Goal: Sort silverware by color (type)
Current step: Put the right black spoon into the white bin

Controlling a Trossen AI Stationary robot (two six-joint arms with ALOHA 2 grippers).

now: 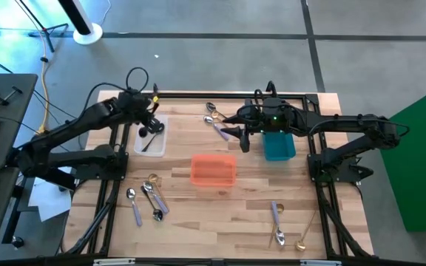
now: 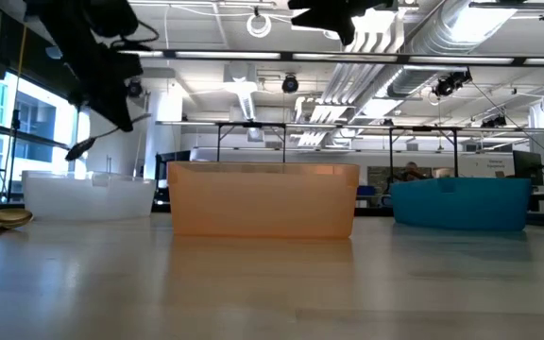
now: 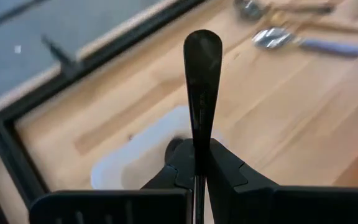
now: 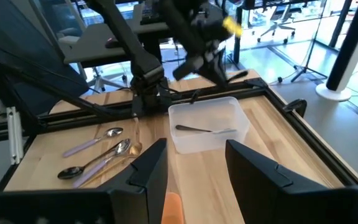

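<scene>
My left gripper is over the clear bin at the table's far left, shut on a black spoon. Another black spoon lies flat on the floor of that bin. My right gripper hangs open with nothing in it at the far middle, beside the teal bin. Loose spoons lie flat on the table: a cluster at the near left, some at the far middle, and a few at the near right. My left gripper pinches the black spoon by its stem between its two fingers. The spoon lies across the fingers, and its rounded end sticks out to one side. The fingers slant down toward the clear bin. The spoon is lifted clear, above the bin.
The orange bin stands in the table's middle, between the two arms. Black frame rails run along the table's edges. Bare wood lies in front of the orange bin toward the near edge.
</scene>
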